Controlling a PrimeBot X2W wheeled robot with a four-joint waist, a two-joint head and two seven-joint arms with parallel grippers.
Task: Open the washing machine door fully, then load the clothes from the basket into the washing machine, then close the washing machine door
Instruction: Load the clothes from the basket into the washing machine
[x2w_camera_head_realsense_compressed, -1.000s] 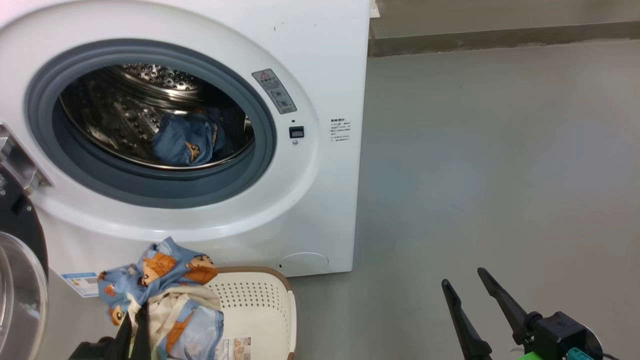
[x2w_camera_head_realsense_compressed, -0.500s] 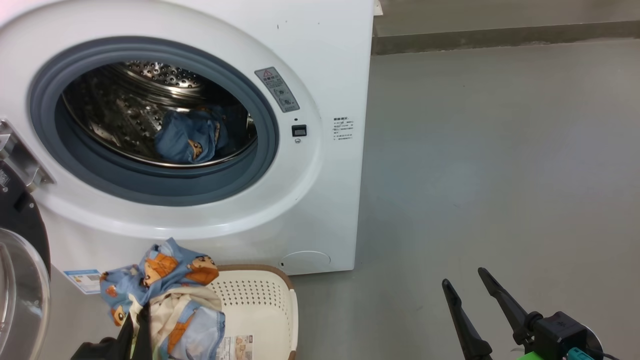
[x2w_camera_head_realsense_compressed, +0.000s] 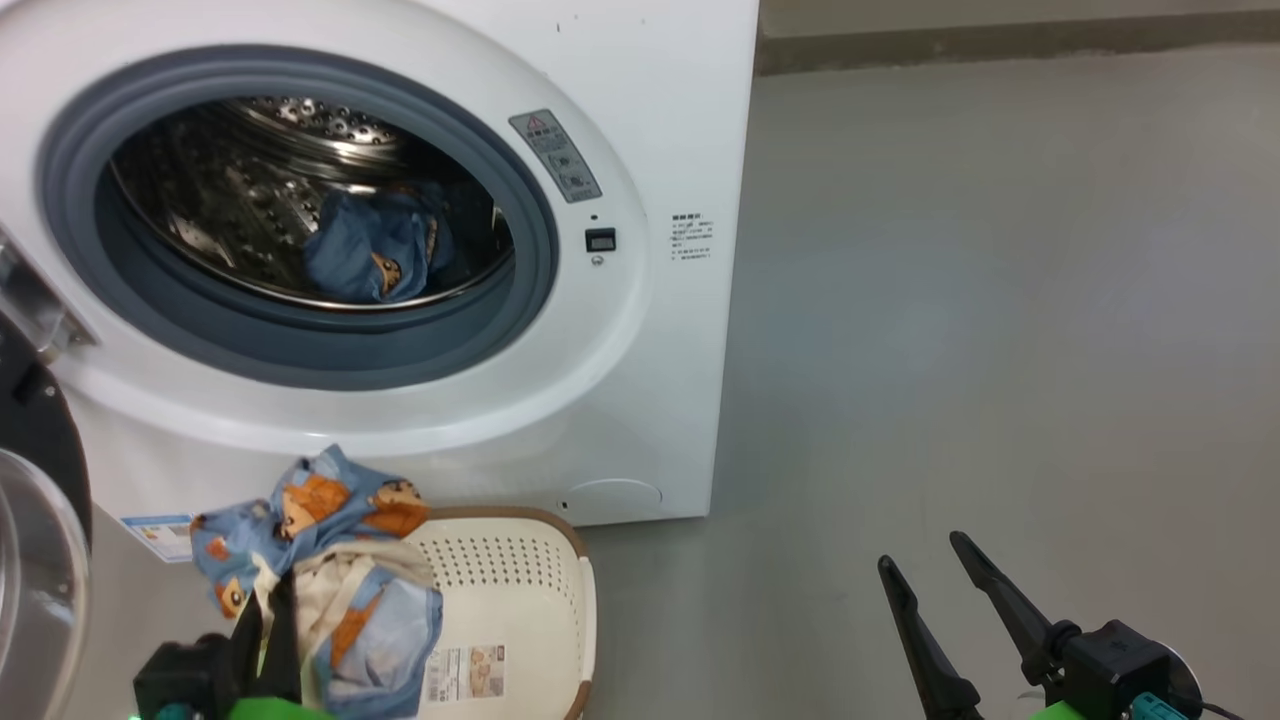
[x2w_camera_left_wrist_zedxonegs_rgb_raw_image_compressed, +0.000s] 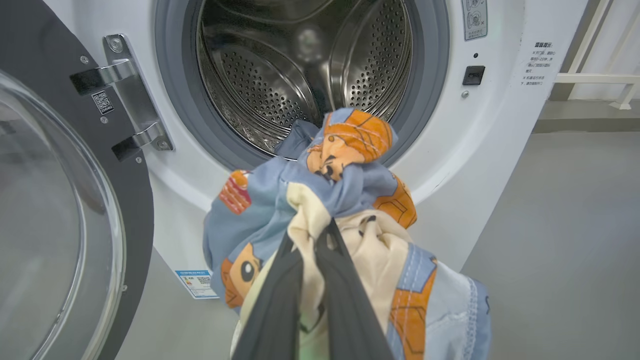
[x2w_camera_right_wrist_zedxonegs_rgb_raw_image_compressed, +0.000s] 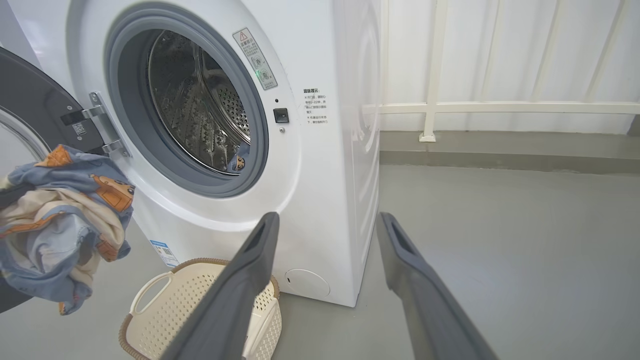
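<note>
a white front-loading washer (x2w_camera_head_realsense_compressed: 660, 380) stands on a grey floor (x2w_camera_head_realsense_compressed: 1000, 300). its door (x2w_camera_left_wrist_zedxonegs_rgb_raw_image_compressed: 55, 210) is swung wide open to the left, showing a black rim and a clear glass bowl. the steel drum (x2w_camera_left_wrist_zedxonegs_rgb_raw_image_compressed: 280, 70) is open to view, and a blue garment (x2w_camera_head_realsense_compressed: 365, 255) with a bear print lies at its bottom.

the left hand (x2w_camera_left_wrist_zedxonegs_rgb_raw_image_compressed: 310, 234) is pressed together on a bundle of clothes (x2w_camera_left_wrist_zedxonegs_rgb_raw_image_compressed: 350, 195), light blue with orange bears and cream parts. it pinches a cream fold between its dark fingers. the bundle hangs in the air in front of the washer, below the drum opening. it is near the left side of the basket (x2w_camera_head_realsense_compressed: 520, 590) and higher than the basket's rim.

the cream perforated basket with a brown rim sits on the floor just in front of the washer.

the right hand (x2w_camera_head_realsense_compressed: 922, 553) hovers well to the right over the floor, its two fingers spread wide and empty.
</note>
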